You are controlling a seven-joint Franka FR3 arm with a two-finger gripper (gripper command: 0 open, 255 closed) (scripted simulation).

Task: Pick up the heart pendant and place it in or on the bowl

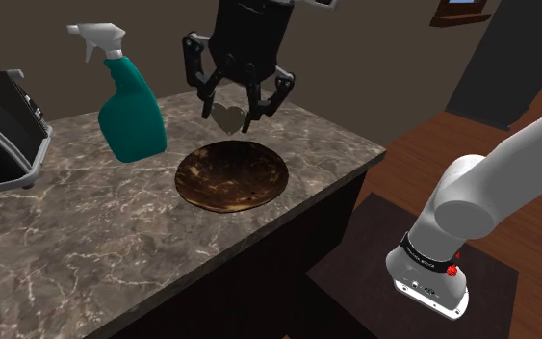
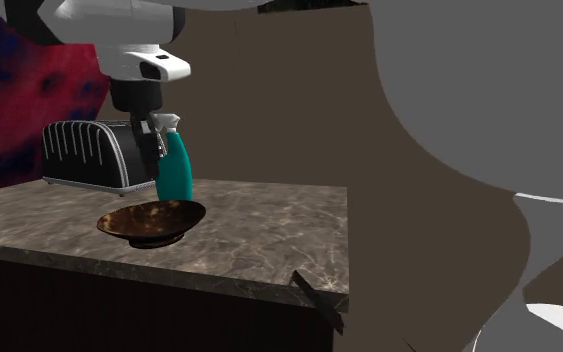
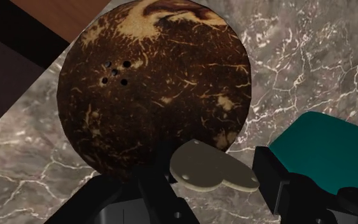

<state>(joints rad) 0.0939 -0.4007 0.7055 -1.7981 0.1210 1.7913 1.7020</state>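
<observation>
Both fingers [image 3: 271, 181] of my end effector [image 1: 228, 116] are closed to a narrow gap, and between them they clasp the heart pendant [image 3: 212, 168], a pale flat heart held by its edges. It hangs in the air, clear of the worktop [image 1: 86, 241], over the far rim of the dark brown bowl [image 1: 230, 178] and not yet over its middle.

I judge that I hold it high so that it passes the rim without touching (the bowl is shallow, but the rim does rise). The teal spray bottle [image 1: 131, 120] stands just beside the bowl, so I keep the pendant on the bowl's side of it. The toaster [image 2: 89, 155] is well apart.

What remains, I think, is to come over the centre, go lower, and only then open, because a drop from this height could bounce out.
</observation>
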